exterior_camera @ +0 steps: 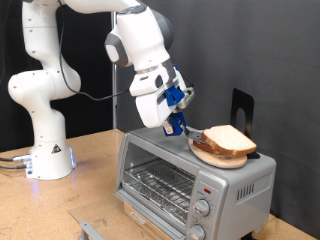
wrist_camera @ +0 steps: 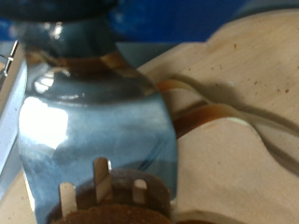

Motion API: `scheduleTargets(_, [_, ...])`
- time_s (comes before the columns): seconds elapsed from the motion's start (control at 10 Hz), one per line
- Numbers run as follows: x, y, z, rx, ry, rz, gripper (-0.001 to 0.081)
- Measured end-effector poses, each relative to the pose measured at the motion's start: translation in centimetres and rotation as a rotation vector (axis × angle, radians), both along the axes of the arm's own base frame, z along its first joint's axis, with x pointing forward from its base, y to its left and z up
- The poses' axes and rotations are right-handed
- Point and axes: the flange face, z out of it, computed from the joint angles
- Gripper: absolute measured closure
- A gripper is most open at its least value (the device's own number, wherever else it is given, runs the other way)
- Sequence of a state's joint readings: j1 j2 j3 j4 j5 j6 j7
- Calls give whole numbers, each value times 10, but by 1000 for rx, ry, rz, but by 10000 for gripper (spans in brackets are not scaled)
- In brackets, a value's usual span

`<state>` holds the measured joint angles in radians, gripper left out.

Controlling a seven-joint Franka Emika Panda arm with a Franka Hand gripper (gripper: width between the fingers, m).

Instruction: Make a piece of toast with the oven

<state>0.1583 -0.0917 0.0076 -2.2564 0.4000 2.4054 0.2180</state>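
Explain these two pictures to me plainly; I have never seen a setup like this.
The exterior view, from a camera off the arm, shows a white jointed robot arm standing on a wooden table. On the table is a small boxy silver toaster oven, its glass door open. On top of it a round wooden board carries a pale square slice of bread with a tan crust. The arm's end effector holds a metal tool right beside the board. The wrist view, from a camera on the hand, shows that tool's shiny slotted metal blade close up against the bread.
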Motion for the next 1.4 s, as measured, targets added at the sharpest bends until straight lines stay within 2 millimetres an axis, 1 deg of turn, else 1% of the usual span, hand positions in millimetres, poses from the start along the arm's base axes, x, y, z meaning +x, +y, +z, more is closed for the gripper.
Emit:
scheduleTargets(0.6, [6, 3, 0, -6, -1, -3, 374])
scheduleTargets(1.0, [14, 6, -1, -17, -66, -16, 374])
scheduleTargets(1.4, [17, 13, 4, -19, -108, -14, 374])
